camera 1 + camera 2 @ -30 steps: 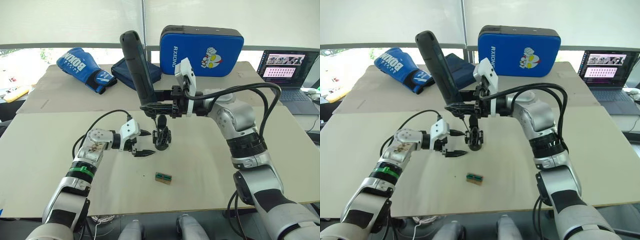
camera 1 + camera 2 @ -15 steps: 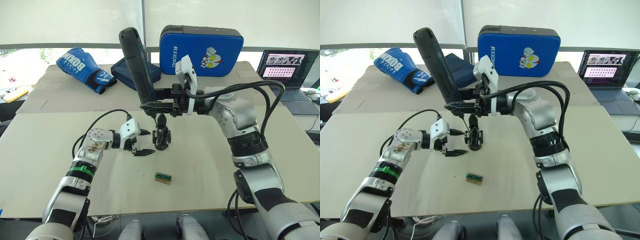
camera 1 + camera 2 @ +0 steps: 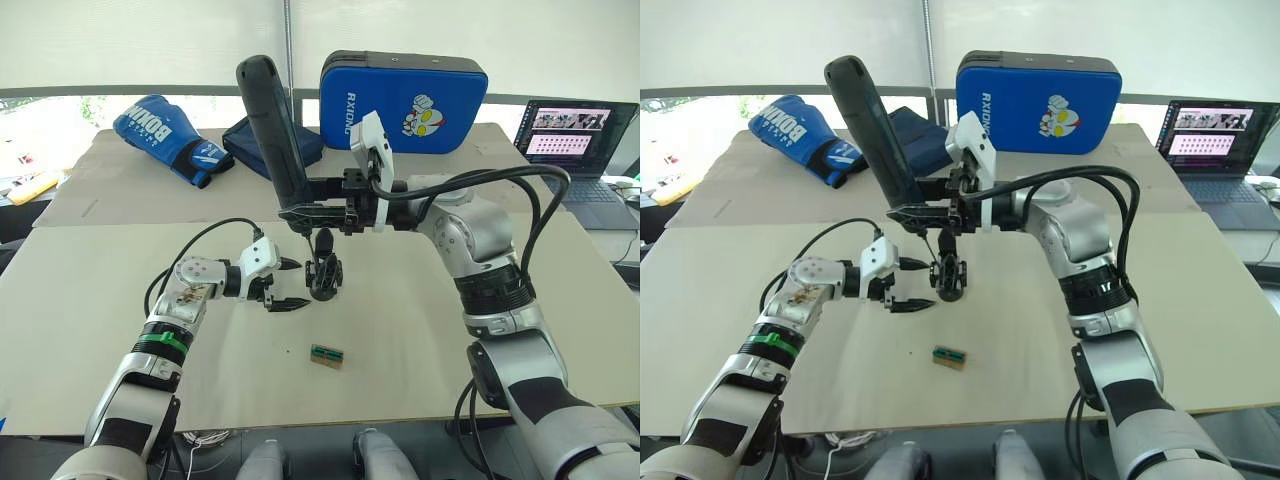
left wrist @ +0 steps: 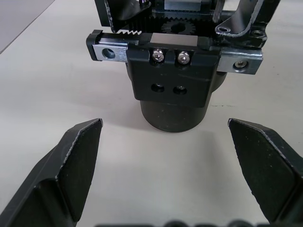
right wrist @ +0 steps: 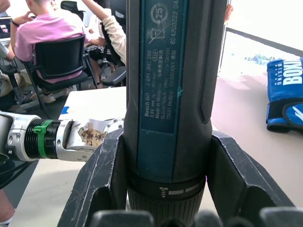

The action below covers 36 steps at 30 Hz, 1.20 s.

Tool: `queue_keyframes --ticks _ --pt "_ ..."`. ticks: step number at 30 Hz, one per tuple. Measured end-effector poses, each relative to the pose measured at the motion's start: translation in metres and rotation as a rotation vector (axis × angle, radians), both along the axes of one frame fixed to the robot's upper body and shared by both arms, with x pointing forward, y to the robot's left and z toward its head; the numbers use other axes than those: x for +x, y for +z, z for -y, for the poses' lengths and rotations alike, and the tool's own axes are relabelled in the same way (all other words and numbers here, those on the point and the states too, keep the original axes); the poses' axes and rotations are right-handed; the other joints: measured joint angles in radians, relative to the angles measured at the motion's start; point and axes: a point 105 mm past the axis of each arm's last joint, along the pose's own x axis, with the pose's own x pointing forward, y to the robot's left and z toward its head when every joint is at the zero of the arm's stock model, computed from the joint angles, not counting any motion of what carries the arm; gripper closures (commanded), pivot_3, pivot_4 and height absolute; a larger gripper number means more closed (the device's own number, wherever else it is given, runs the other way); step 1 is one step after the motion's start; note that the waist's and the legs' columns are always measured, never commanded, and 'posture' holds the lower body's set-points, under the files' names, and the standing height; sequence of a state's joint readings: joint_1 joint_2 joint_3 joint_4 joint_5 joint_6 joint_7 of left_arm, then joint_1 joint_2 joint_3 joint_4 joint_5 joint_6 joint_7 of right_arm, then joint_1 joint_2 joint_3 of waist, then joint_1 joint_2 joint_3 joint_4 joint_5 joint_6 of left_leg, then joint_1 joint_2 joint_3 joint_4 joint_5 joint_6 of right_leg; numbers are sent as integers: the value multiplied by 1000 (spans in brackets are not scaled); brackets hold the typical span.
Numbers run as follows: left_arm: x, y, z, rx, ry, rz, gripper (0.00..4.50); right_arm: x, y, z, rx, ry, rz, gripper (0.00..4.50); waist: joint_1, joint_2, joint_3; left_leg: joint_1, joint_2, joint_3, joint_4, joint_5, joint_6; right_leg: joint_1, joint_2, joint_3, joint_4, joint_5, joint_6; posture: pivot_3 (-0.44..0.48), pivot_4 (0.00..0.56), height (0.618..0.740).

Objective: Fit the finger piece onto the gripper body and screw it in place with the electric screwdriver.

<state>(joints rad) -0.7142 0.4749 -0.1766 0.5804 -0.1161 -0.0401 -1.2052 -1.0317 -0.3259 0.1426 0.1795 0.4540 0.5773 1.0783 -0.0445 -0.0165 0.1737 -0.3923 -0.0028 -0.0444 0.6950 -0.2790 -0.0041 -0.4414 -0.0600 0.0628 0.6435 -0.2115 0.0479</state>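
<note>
1. On the bench (image 3: 120, 330), near its middle, I see the gripper body (image 3: 323, 268) standing upright on its round base, with its linkage frame pointing up.
2. My right end effector (image 3: 300, 212) is clamped around the electric screwdriver (image 3: 272, 130), one finger on each side of the lower barrel. The tool stands nearly upright, leaning a little toward my left, with its bit end down just above the gripper body.
3. My left end effector (image 3: 288, 285) sits low over the bench just to the left of the gripper body, fingers spread wide and holding nothing. From the left wrist camera, the body's cylindrical base (image 4: 176, 111) stands ahead of the two fingertips (image 4: 80, 151), apart from both.
4. A small green-topped block (image 3: 326, 355) lies on the bench nearer to me, well apart from the assembly.
5. Behind the work, a blue boxing glove (image 3: 165, 135), a blue pad (image 3: 405, 100) and a laptop (image 3: 575, 150) rest at the far side.
6. I cannot tell whether the finger piece is seated on the frame.
</note>
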Motion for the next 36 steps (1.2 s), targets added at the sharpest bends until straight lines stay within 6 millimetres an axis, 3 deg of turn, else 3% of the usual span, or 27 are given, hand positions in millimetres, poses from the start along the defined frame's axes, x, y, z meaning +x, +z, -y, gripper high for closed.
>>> queue_keyframes --ticks 36 --pt "0 0 -1 0 4 2 0 -4 4 -7 15 12 4 2572 0 0 0 0 0 0 0 0 0 0 0 0 1 0 0 0 150 740"
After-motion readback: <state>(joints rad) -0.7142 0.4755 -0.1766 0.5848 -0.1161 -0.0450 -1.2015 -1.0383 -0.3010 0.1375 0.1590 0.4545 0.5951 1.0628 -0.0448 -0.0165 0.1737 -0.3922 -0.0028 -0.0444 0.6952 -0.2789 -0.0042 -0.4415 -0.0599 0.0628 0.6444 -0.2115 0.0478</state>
